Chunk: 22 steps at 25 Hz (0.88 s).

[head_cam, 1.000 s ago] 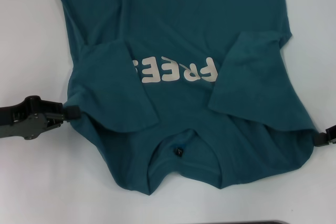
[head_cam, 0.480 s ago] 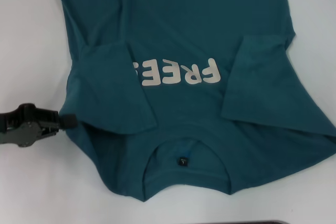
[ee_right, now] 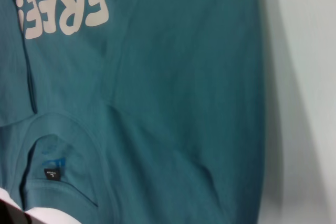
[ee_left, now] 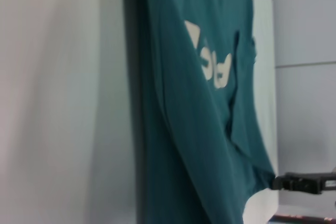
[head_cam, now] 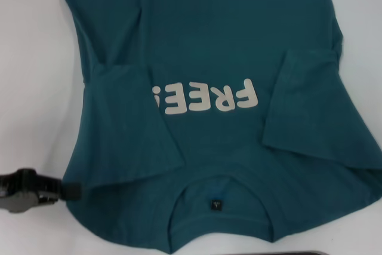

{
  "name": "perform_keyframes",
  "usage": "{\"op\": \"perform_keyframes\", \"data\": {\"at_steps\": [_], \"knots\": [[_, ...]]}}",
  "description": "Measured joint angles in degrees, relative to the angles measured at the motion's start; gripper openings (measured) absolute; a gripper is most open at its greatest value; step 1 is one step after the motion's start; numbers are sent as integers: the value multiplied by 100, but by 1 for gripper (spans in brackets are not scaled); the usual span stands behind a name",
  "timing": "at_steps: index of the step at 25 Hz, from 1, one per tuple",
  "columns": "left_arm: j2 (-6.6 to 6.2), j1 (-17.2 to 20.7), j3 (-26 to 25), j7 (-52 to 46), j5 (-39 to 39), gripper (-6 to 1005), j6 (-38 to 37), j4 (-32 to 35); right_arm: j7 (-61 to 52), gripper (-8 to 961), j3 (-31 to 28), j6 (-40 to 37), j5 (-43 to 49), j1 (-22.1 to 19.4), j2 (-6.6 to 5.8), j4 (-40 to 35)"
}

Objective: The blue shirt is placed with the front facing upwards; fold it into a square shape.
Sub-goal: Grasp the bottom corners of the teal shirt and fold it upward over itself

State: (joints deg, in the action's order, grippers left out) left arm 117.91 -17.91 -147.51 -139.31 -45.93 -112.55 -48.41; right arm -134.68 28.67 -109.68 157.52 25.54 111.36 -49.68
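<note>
The blue shirt [head_cam: 209,34] lies front up on the white table [head_cam: 30,58], its collar [head_cam: 216,204] nearest me and both sleeves folded in over the chest beside the off-white letters [head_cam: 206,97]. My left gripper [head_cam: 70,190] is shut on the shoulder edge at the lower left of the head view. My right gripper [ee_left: 281,182] is outside the head view. It shows far off in the left wrist view as a black bar pinching the opposite shoulder corner of the shirt [ee_left: 184,129]. The right wrist view is filled by the shirt [ee_right: 184,77].
A dark strip [head_cam: 304,253] runs along the table's near edge. Beyond the table's right side, the left wrist view shows a grey surface [ee_left: 304,103].
The shirt has slid toward me, so the letters and collar sit lower in the head view. My left gripper moved toward me with its shoulder. The right gripper has left the head view.
</note>
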Motion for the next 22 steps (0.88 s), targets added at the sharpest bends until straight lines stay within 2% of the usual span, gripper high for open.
{"op": "perform_keyframes", "data": {"at_steps": [6,13,19,22], "knots": [[12,228,178,-181,195,17,7,-409,28,6,14,-46,59,-120,14,-16],[7,202,146,-211,604,17,41,-469,71,7,16,-62,69,-211,5,-21],[-4,178,110,-130,571,17,-11,-474,160,7,-25,-109,45,-202,10,-24],[-27,97,103,6,381,16,-45,-414,308,7,-110,-275,-323,-142,-2,-24]]}}
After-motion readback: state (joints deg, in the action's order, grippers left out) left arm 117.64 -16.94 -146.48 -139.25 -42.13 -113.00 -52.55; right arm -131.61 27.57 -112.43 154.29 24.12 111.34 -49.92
